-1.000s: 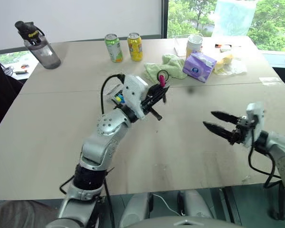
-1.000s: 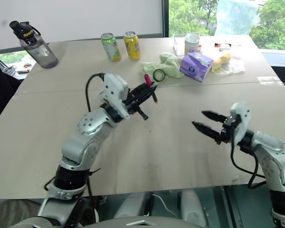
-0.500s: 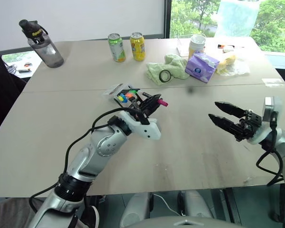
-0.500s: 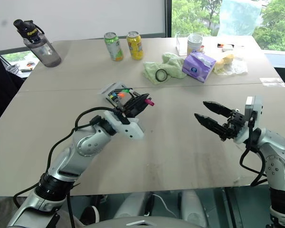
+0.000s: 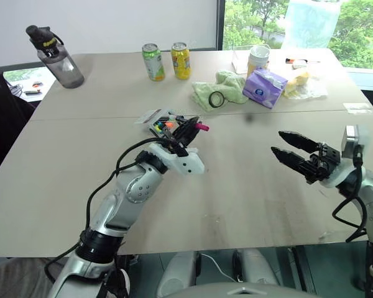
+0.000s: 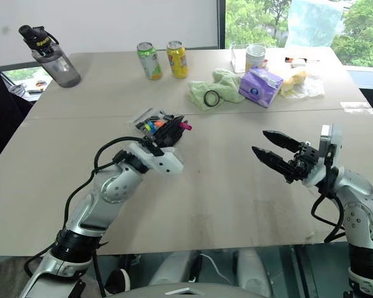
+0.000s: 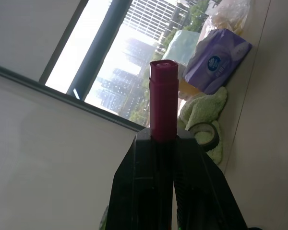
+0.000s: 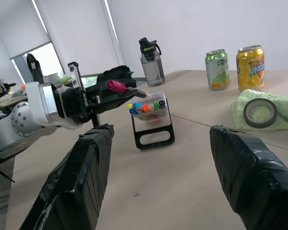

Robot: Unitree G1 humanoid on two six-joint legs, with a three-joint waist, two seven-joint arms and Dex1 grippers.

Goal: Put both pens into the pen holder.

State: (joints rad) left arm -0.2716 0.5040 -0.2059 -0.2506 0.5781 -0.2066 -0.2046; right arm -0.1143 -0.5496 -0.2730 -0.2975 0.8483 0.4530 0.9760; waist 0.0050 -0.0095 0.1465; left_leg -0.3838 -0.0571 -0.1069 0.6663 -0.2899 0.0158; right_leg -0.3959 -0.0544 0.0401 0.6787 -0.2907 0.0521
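Insertion step, judged under way: left claw [image 5: 188, 128] clamped on the red-capped pen [image 5: 201, 126], held just above the pen holder [image 8: 152, 123] on the bench [image 5: 236, 186]. Right claw [image 5: 293, 149] spread, empty. Next move calls for tipping the pen downward into the holder.

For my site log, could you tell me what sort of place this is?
Probably an office or meeting room: a long pale table by a big window onto trees, with soda cans, a water bottle and a tissue pack on it.
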